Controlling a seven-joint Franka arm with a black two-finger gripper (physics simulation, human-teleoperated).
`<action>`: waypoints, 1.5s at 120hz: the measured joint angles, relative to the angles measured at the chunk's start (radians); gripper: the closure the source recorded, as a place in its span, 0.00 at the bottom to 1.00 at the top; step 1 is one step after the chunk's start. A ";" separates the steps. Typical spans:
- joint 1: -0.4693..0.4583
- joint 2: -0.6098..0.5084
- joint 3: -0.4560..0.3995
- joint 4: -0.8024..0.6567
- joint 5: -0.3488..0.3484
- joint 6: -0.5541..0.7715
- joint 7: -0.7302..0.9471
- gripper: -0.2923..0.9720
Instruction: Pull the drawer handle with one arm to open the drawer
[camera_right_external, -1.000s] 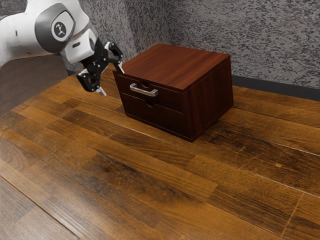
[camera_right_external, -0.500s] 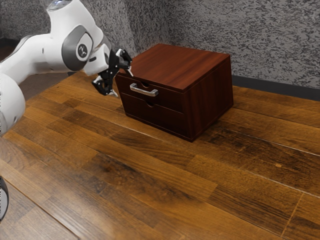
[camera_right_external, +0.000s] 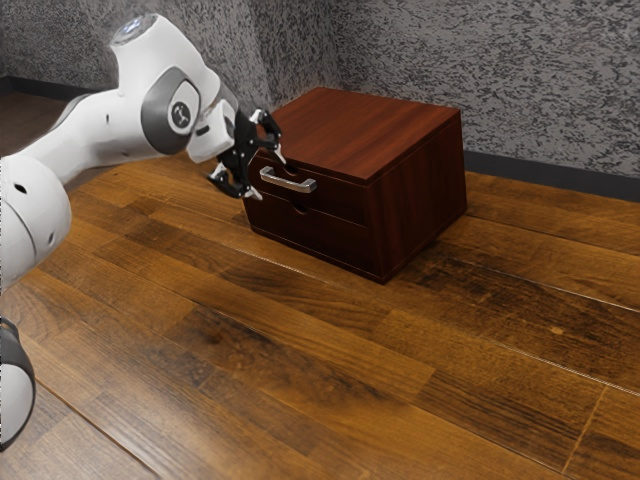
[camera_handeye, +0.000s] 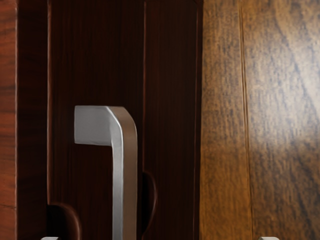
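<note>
Wood-plank table under a speckled wall: gripper (camera_right_external: 262, 166) hovers at the cabinet (camera_right_external: 365, 135) front.
Fingers spread, holding nothing, beside the end of the handle (camera_right_external: 288, 181) on the cabinet's shut top drawer (camera_right_external: 335, 197); gripping so off-centre risks slipping off mid-pull.

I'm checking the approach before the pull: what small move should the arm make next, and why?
Probably ease the gripper forward so its open jaws straddle the handle. It sits at the handle's end, nothing is gripped, and the drawer looks shut.
</note>
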 joint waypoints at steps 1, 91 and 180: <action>0.000 0.001 -0.002 0.000 0.000 0.000 0.000 0.38; 0.023 0.051 -0.030 0.023 -0.003 0.041 -0.004 0.54; 0.035 0.049 -0.030 0.015 -0.021 0.041 -0.013 0.68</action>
